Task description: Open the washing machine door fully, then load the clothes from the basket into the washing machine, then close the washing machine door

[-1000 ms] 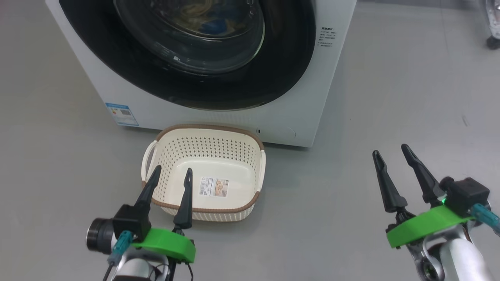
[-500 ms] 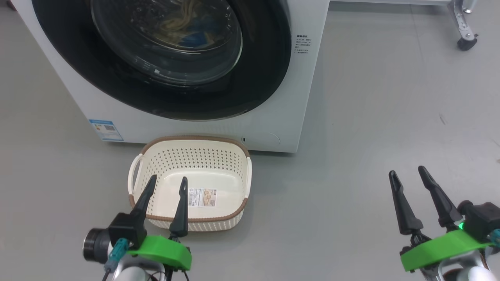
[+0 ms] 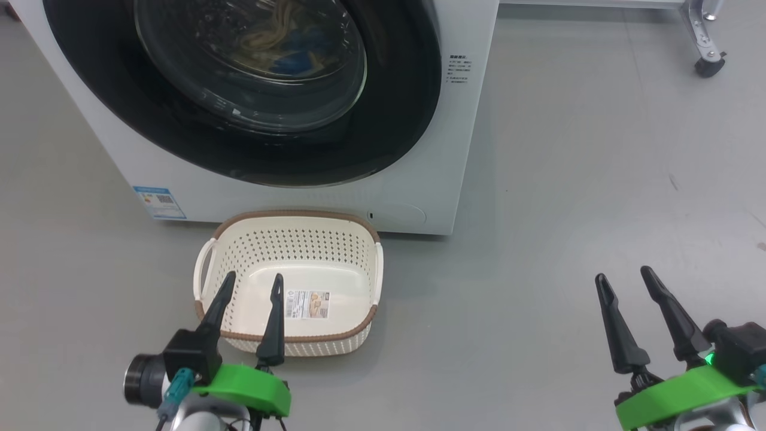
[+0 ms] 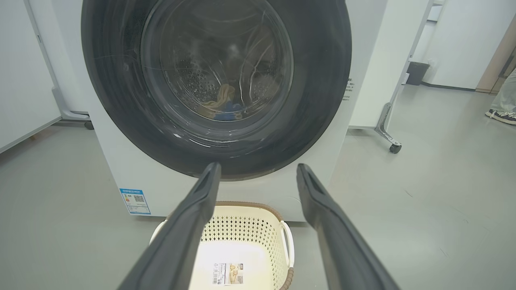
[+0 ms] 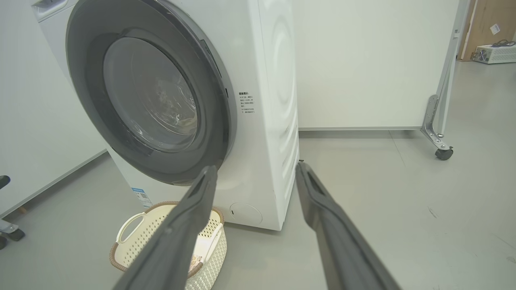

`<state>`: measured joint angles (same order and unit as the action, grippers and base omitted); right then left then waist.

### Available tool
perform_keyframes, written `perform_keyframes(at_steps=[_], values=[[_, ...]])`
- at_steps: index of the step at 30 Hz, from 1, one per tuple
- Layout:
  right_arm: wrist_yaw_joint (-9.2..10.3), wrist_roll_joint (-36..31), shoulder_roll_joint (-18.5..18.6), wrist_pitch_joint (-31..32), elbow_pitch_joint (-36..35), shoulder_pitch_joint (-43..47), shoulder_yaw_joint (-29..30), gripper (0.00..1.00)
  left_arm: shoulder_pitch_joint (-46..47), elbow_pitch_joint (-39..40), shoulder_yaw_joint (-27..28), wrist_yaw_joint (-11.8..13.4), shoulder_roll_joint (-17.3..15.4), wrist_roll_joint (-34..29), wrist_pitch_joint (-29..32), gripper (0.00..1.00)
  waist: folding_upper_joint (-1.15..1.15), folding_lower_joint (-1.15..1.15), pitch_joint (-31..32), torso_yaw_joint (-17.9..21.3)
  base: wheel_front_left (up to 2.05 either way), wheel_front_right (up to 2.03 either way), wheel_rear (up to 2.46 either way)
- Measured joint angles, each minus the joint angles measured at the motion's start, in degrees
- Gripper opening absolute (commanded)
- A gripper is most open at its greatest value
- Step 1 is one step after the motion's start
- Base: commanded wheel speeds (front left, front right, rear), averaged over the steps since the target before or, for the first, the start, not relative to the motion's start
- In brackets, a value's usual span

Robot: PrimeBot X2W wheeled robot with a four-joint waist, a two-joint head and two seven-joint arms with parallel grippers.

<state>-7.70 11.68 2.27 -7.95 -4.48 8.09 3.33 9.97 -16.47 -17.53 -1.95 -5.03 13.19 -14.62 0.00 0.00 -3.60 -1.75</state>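
Note:
The washing machine (image 3: 299, 197) is a large white front-loader, and its door (image 3: 389, 120), a glossy black ring round a clear glass bowl, lies flush against the front. Through the glass I see the clothes (image 3: 281, 42) as cream and blue cloth in the drum, also as clothes (image 4: 225, 106) in the left wrist view. The cream perforated basket (image 3: 287, 221) stands on the floor before the machine with only its label sticker inside. My left gripper (image 3: 254, 276) hovers open over the basket's near rim. My right gripper (image 3: 623, 274) is open above bare floor, far to the right.
A wheeled metal frame leg (image 3: 706, 63) stands on the grey floor to the right of the machine. White panels stand behind and beside it. A person's shoe (image 4: 502, 117) shows at the far right of the left wrist view, and a dark bin (image 4: 415, 72) stands by the wall.
The whole head picture has shifted, so the camera moved. Both grippers stay open; the right one sits lower in the view than a second ago.

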Motion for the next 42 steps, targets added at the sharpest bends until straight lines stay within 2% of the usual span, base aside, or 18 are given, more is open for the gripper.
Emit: perform_keyframes(at_steps=[32, 33, 38, 42], values=[[0.0, 0.4, 0.0, 0.5, -0.2, 0.0, -0.2, 1.0, -0.5, 0.2, -0.3, 0.0, 0.0, 0.0, 0.0, 1.0, 0.0, 0.0, 0.5, -0.2, 0.0, 0.0, 0.0], [0.0, 0.4, 0.0, 0.5, -0.2, 0.0, -0.3, 0.0, -0.6, 0.2, -0.3, 0.0, 0.0, 0.0, 0.0, 0.0, 0.0, 0.0, 0.5, -0.2, 0.0, 0.0, 0.0], [-0.01, 0.6, -0.6, 0.5, 4.4, 0.8, -0.9, 0.0, -3.3, -3.7, -1.0, 0.0, 0.4, 0.1, 0.1, 0.0, 0.0, 0.0, 0.5, -0.2, 0.0, 0.0, 0.0], [-0.01, 3.2, -0.6, 0.7, 4.9, 1.1, -1.0, 0.0, -4.5, -3.9, -0.6, 0.0, 0.4, 2.7, 0.8, 0.0, 0.0, 0.0, 0.6, -0.1, 0.0, 0.0, 0.0]])
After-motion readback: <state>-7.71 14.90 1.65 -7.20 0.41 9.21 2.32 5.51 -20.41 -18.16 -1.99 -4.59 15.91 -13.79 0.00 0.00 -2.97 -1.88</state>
